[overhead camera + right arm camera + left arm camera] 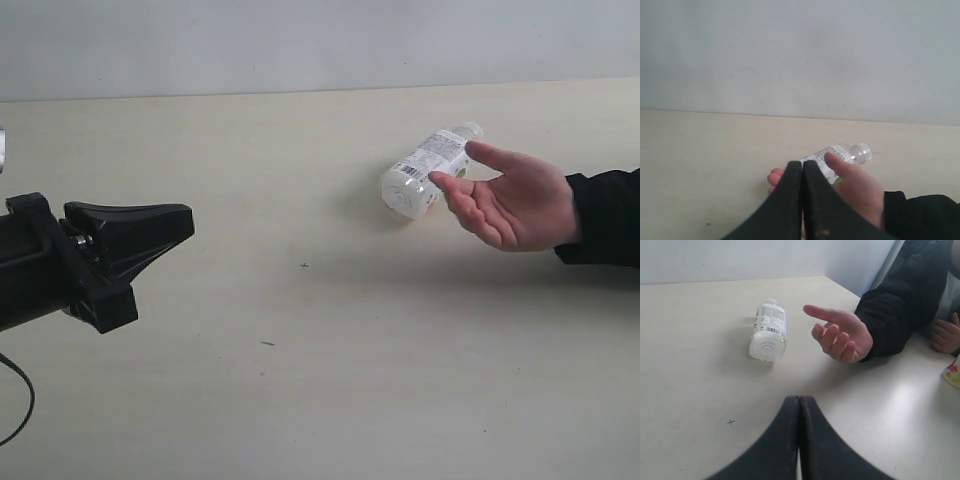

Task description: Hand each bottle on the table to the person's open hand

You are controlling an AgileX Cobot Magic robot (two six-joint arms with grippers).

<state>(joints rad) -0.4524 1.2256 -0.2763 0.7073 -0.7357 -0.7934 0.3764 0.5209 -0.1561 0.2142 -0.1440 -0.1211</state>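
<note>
Item: clear bottle with white label (425, 170). It lies on its side on the table (300, 390), just beside the person's open hand (512, 200).
My left gripper (186, 224): jaws together, empty, well apart from the bottle.
My right gripper (803, 169): jaws together, empty.
Step, as I judge it: the pick-up is not yet begun.
Next: part my jaws, reach in, and grip across the bottle's body.

Left gripper (188, 222): matte black plastic, with broad wedge-shaped fingers tapering to a blunt tip, mounted on an angular black bracket (95, 290) bearing a small silvery screw (80, 241). A thin black cable (25, 400) loops at near left. Right gripper (802, 165): likewise matte black, with curved outer edges.
</note>
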